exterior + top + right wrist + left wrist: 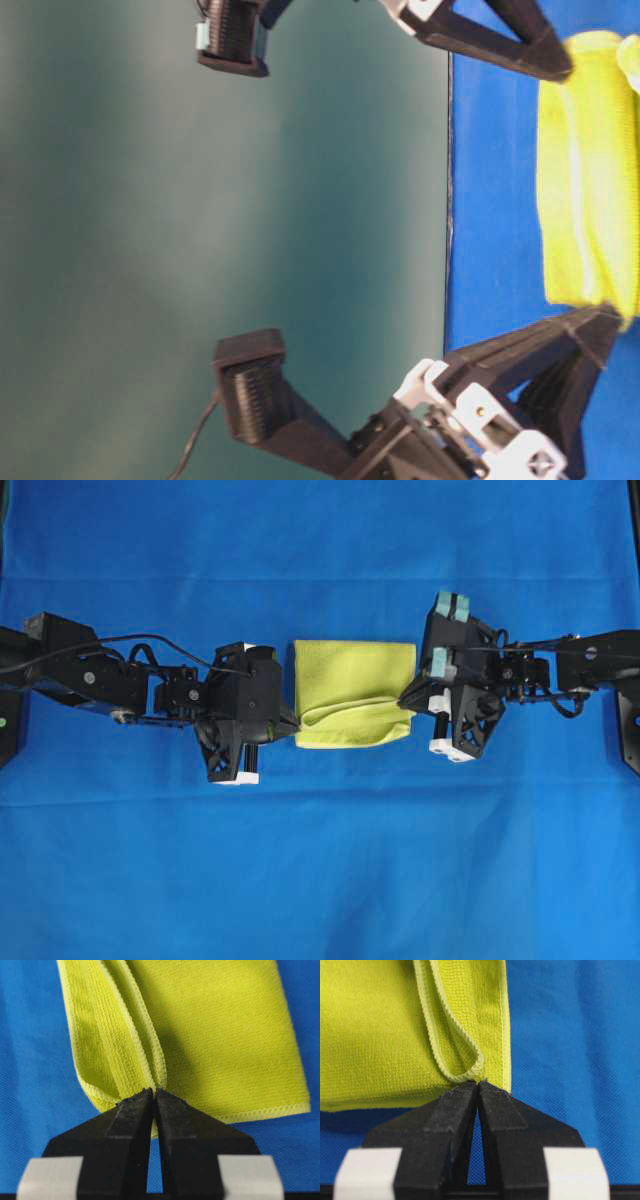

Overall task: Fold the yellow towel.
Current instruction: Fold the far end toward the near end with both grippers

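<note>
The yellow towel (355, 692) lies partly folded on the blue cloth at the middle of the overhead view, with a doubled flap along its near part. My left gripper (293, 721) is shut on the towel's left edge; in the left wrist view its tips (479, 1086) pinch the looped hem of the towel (380, 1035). My right gripper (404, 702) is shut on the towel's right edge; in the right wrist view its tips (153, 1093) pinch gathered hems of the towel (215, 1035). The towel also shows in the table-level view (590, 170).
The large blue cloth (320, 860) covers the whole table. Both arms reach in from the sides at mid-height of the overhead view. A dark green wall (200, 200) fills the left of the table-level view.
</note>
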You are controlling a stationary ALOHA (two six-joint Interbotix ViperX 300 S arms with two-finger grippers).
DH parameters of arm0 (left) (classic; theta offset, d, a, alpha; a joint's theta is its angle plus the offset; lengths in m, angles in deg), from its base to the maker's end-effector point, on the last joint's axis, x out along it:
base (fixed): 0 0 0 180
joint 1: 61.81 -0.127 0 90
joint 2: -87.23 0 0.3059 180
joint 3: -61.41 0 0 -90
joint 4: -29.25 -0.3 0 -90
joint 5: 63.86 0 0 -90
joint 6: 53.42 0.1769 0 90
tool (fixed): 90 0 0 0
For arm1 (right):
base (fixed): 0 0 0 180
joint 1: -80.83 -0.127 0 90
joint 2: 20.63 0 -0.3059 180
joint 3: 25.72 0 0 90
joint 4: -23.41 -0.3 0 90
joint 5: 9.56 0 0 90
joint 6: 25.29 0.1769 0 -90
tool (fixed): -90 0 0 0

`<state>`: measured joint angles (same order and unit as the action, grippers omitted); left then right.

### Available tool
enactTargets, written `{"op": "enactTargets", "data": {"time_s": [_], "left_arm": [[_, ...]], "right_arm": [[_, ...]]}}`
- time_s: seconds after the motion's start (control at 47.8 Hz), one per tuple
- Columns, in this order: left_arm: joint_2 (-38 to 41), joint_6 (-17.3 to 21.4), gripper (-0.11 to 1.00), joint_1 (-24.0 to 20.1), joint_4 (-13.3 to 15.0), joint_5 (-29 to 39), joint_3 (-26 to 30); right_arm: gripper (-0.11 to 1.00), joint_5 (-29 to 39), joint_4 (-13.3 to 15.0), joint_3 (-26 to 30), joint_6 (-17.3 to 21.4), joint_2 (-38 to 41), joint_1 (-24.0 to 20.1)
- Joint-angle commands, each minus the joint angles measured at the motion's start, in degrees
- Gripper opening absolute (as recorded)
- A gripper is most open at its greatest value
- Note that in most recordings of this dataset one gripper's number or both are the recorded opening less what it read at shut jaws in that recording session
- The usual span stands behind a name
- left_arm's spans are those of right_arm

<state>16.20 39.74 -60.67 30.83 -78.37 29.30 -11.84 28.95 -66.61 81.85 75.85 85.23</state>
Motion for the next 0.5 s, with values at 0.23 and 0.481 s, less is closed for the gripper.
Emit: {"op": "enactTargets", "data": {"time_s": [0.23,0.481], "left_arm": [[1.58,0.00,0.02,1.05,0.00,-0.44,2.64],[1.23,0.09,0.02,1.05,0.00,-0.53,3.08]], "right_arm": [[0.03,-1.76,-0.18,1.49,0.62,0.88,-0.79],[0.09,-2.20,-0.44,1.93,1.23,1.14,-2.20]]}}
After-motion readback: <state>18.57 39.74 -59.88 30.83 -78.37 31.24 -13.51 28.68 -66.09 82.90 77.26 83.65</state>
